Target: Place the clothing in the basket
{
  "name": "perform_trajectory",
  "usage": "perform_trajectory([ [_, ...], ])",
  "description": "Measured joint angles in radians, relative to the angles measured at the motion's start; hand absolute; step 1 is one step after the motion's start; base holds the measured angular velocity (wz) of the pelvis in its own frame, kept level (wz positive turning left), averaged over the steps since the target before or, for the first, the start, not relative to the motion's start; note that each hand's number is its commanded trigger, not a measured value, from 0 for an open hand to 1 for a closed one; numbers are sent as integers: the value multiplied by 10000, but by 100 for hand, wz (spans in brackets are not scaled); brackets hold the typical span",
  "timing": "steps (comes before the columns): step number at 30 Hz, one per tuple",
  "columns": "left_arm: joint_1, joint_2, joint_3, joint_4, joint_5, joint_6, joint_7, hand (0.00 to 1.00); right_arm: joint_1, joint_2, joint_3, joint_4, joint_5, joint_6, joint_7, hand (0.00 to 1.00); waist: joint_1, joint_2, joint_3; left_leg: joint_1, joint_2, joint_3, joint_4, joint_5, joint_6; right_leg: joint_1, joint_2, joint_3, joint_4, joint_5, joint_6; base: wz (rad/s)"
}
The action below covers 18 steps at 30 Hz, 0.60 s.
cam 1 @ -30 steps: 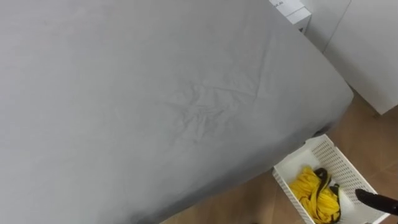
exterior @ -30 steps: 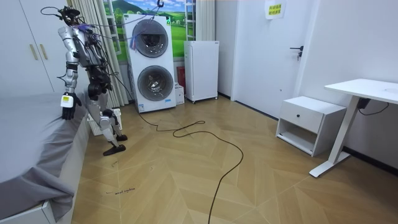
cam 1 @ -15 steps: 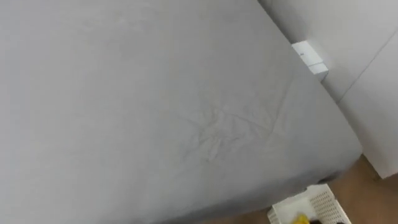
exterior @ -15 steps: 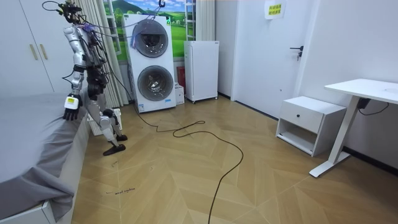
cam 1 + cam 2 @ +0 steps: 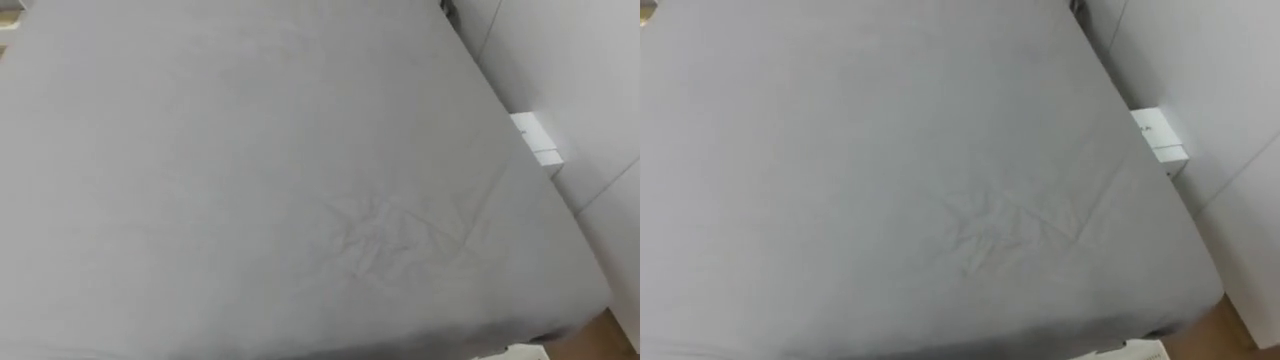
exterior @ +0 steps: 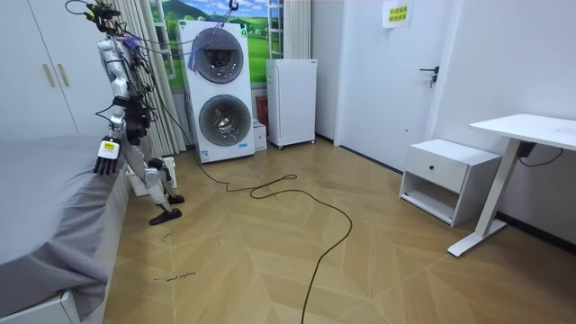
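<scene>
The white basket (image 6: 137, 183) stands on the floor behind my legs, against the side of the bed; a sliver of its rim (image 5: 522, 352) shows at the bottom of the eye views. In the room view I stand upright at the edge of the grey bed (image 5: 260, 170), facing it. My left hand (image 6: 105, 158) hangs over the bed's edge with relaxed fingers and holds nothing. The sheet before me is bare, with a patch of creases (image 5: 1015, 225).
A small white box (image 5: 536, 141) sits between the bed and the white wardrobe (image 5: 590, 90) on my right. Behind me are stacked washing machines (image 6: 216, 90), a curtain (image 6: 153, 54) and wooden floor with a dark cable (image 6: 297, 193).
The eye view has swung up over the bed, so the basket with the yellow cloth slid off the bottom edge. In the room view I have straightened a little at the bedside.
</scene>
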Motion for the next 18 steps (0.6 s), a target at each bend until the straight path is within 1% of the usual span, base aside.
perform_trajectory([
  [2,-3,-33,26,136,0,29,-52,0,54,18,9,91,-308,97,235,0,24,9,-11,16,-27,-68,3,0,1,38,-21,-34,18,-24,19,11],
  [4,-7,-45,90,272,29,259,-101,0,57,75,117,194,-817,187,515,0,60,-6,-7,3,-30,-94,3,-1,3,21,-23,-42,22,-28,19,0],
  [6,91,-86,199,272,101,326,-163,0,98,102,241,209,-1194,209,641,0,131,-6,-7,-4,-36,-107,3,-2,4,21,-29,-53,22,-33,25,2],
  [8,87,-98,238,270,112,326,-178,0,119,114,389,207,-1473,270,726,0,271,-4,-13,-7,-41,-121,3,-2,5,23,-35,-73,22,-36,30,0],
  [11,16,-108,187,267,133,327,-180,0,38,56,891,203,-1625,283,813,0,438,21,-26,0,-42,-123,4,-4,7,32,-34,-62,28,-36,30,0],
  [12,17,-111,181,267,184,332,-177,0,17,46,1084,202,-1695,280,811,0,502,28,-21,-1,-41,-138,5,-4,7,46,-31,-70,27,-36,30,5],
  [14,-22,-111,180,267,331,333,-163,0,-24,33,1188,202,-1837,282,813,0,535,43,-4,-5,-47,-194,12,-4,8,72,-30,-80,19,-38,28,7],
  [16,-17,-112,181,263,354,337,-161,0,-84,-15,1351,193,-1945,283,811,0,572,80,28,-6,-45,-201,11,-9,14,77,-26,-71,18,-43,26,2],
  [18,-18,-112,182,254,388,337,-161,0,-103,-30,1456,189,-1962,281,810,0,589,93,35,-12,-44,-209,8,-14,19,79,-24,-74,17,-47,25,0],
])
